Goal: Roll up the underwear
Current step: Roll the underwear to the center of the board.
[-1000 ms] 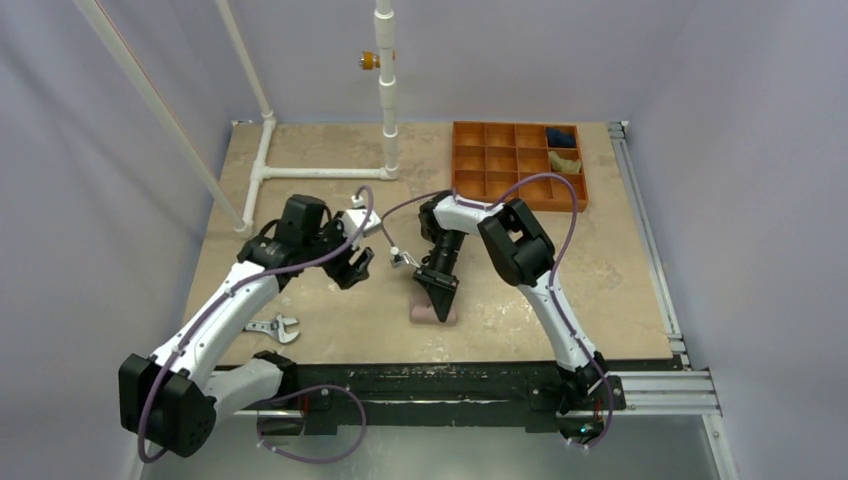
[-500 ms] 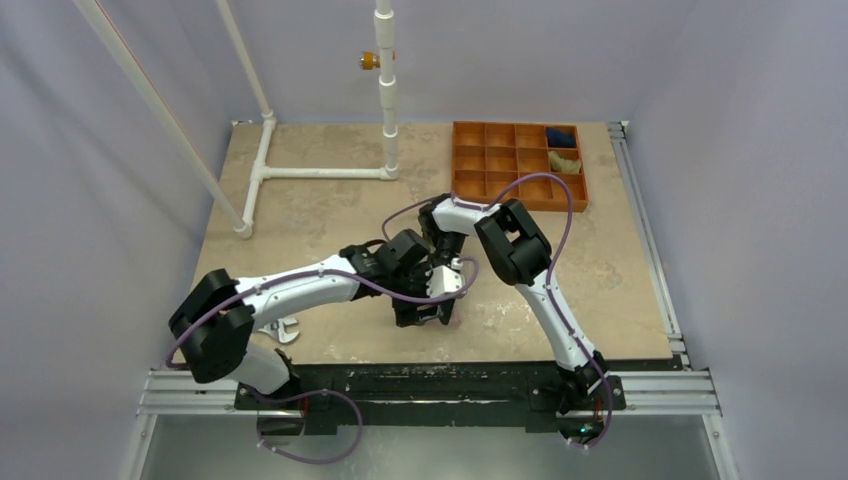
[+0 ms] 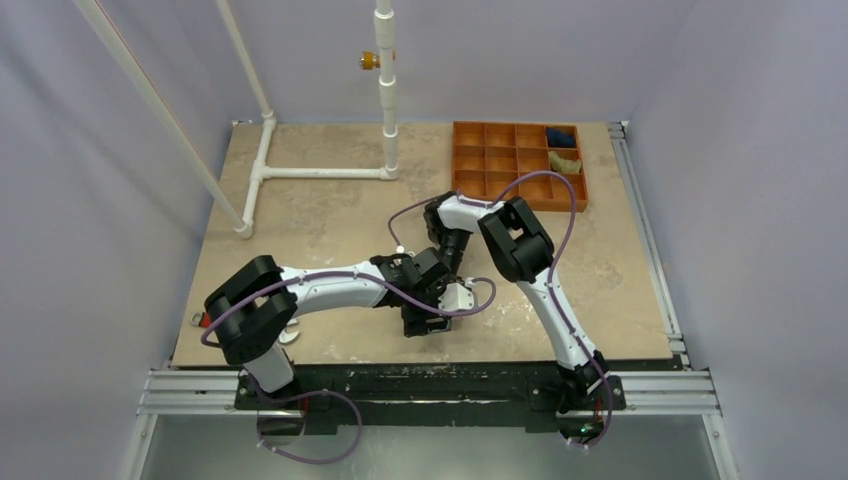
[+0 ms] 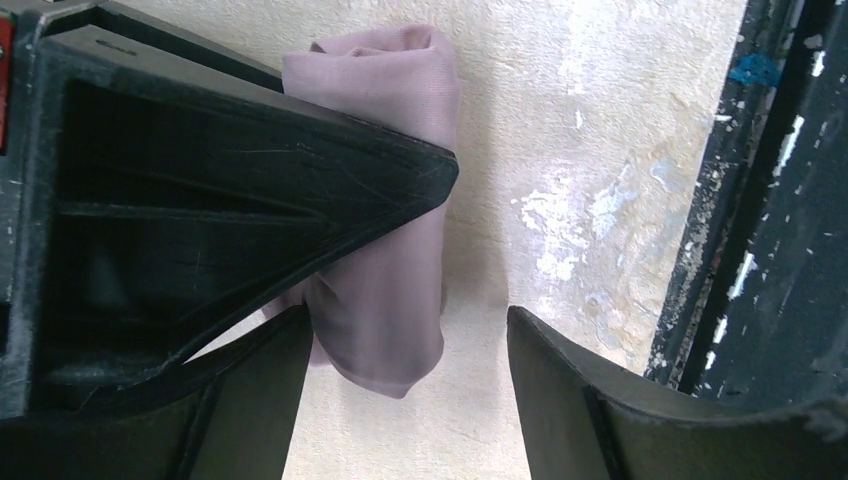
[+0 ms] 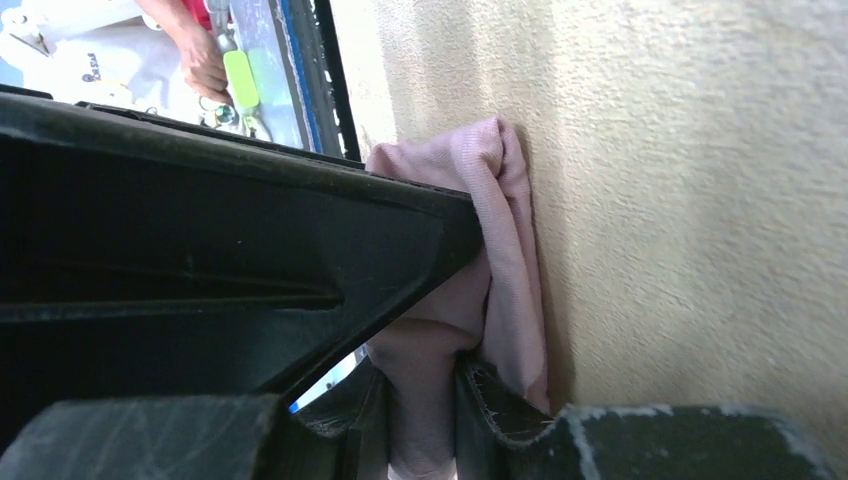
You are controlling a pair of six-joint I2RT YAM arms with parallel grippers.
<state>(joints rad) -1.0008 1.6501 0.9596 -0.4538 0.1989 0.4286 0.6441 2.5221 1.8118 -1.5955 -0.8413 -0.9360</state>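
**Fig. Roll held at centre-near table.** Underwear (image 4: 385, 290): pale pink roll lying on table (image 3: 330, 220), centre, close to near edge. Its long axis runs parallel to the black rail (image 4: 760, 200).

R gripper (image 5: 465, 300): clenched on the underwear. Cloth is pinched betw. its two fingers, and one finger lies across the top of the roll.

L gripper (image 4: 408, 315): released, jaws apart and straddling one end of the roll. One finger is at the cloth's side (touching or just beside, cannot tell). The other stands clear w/ bare table betw.

**Pose.** L arm is stretched low from its near-left base across to centre, elbow nr the near edge, wrist over the roll. R arm rises from its near-right base w/ elbow high, forearm folding back down onto the same spot from the far side. The 2 wrists are crowded together.

**Hidden.** In top view both wrists cover the roll. Wrench (image 3: 292, 334) at near left is mostly behind the L elbow.

**Surround.** Orange tray (image 3: 485, 160) sits far right, well apart, w/ dark blue bundle (image 3: 562, 137) and olive-tan bundle (image 3: 565, 160) in its right-hand compartments.

**Vs. earlier.** 1 s ago the L arm was folded back at left, its gripper well apart from the cloth, and the roll showed under the R gripper in top view. Half a sec ago the L gripper was already at the roll. R arm has barely changed.
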